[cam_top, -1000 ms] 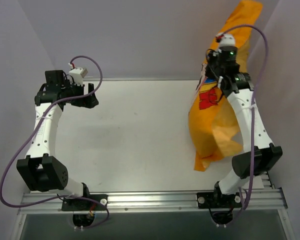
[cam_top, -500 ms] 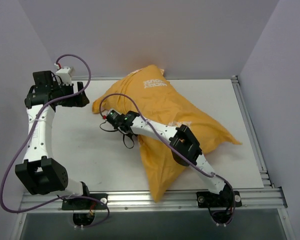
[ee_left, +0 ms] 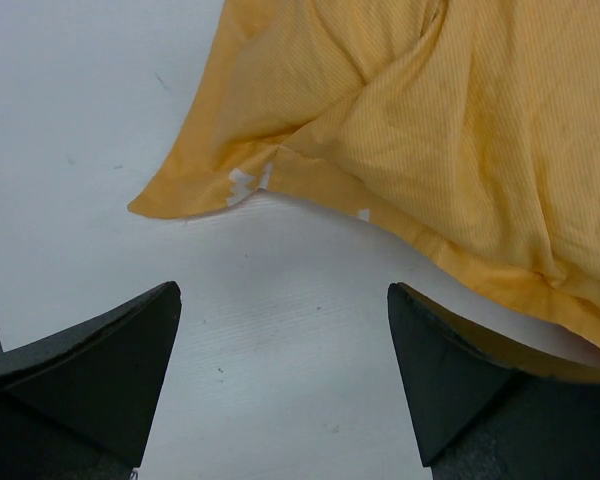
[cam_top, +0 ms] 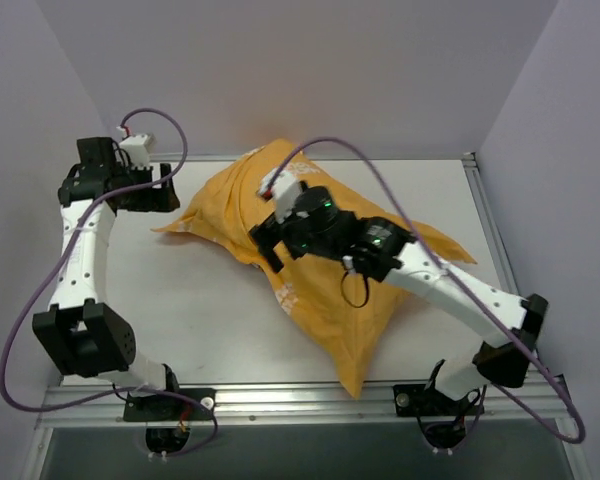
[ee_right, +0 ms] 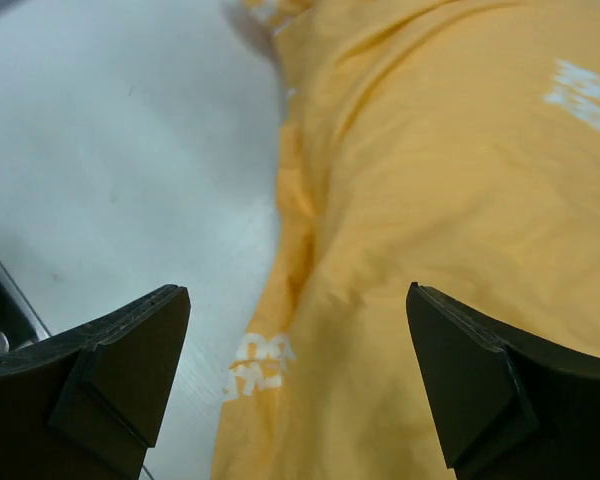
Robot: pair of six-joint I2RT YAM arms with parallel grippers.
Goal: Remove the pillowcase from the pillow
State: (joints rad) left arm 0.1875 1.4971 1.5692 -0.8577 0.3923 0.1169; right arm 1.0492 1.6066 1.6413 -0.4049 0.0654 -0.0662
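- The pillowcase (cam_top: pixel 315 320) lay crumpled on the tabletop (cam_top: pixel 200 300), running from the far middle toward the near right edge, with 1 pointed corner reaching left toward the left hand (cam_top: pixel 168 190)
- No white pillow showed in any of the 3 views; the cloth looked limp and fairly flat, so it was probably empty, though the folds could have hidden something
- The right hand (cam_top: pixel 270 238) hovered over the left part of the pillowcase with its 2 fingers (ee_right: pixel 110 360) spread wide; its wrist view showed only orange cloth and bare tabletop between them, so it pinched nothing
- The right arm stretched across the cloth from its base and hid the cloth's middle from above
- The left hand was also spread wide and empty, held well above bare tabletop, with the hemmed corner just ahead of its fingertips and not touching them
- That placing looked suited to catching the corner, should the cloth need holding or pulling aside
- Faint white marks along the hem near that corner suggested the inner side of the fabric was turned outward there
- With both hands empty and the cloth resting on its own, the removal seemed done or nearly so
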